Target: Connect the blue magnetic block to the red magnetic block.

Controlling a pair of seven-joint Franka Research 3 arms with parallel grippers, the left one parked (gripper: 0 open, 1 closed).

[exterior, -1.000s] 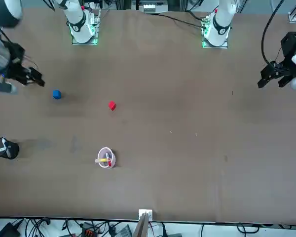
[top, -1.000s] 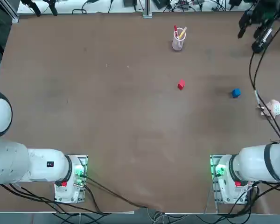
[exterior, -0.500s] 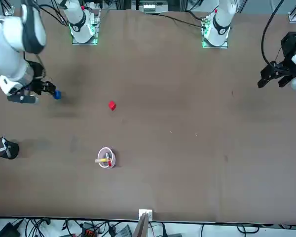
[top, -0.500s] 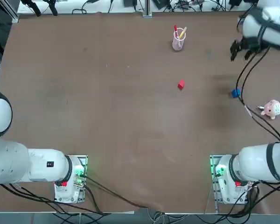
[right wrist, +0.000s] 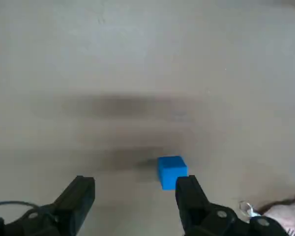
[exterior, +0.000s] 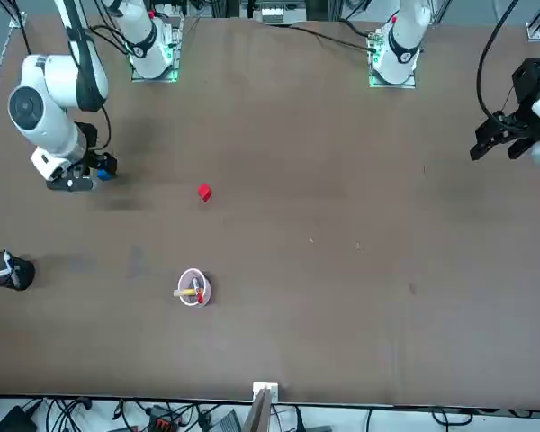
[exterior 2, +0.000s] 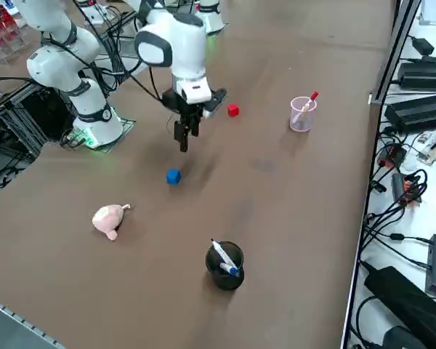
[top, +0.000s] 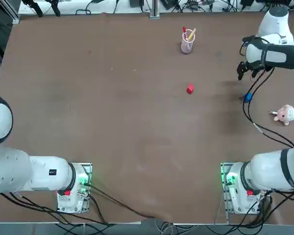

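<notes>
Fingers [right wrist: 78, 196] of the right gripper [exterior 2: 183, 138] spread wide, empty, hanging above the blue block [right wrist: 172, 171] on the table [top: 112, 122]. Red block [top: 189, 88] sits well apart, left.

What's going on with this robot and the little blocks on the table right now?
The right gripper hangs open above the table, close to the blue magnetic block but not touching it. In the wrist view the block sits just beyond the fingers, near one of them, not between them. The red magnetic block lies apart from the blue one, toward the table's middle. Nothing is held yet, and the two blocks are not connected.
</notes>
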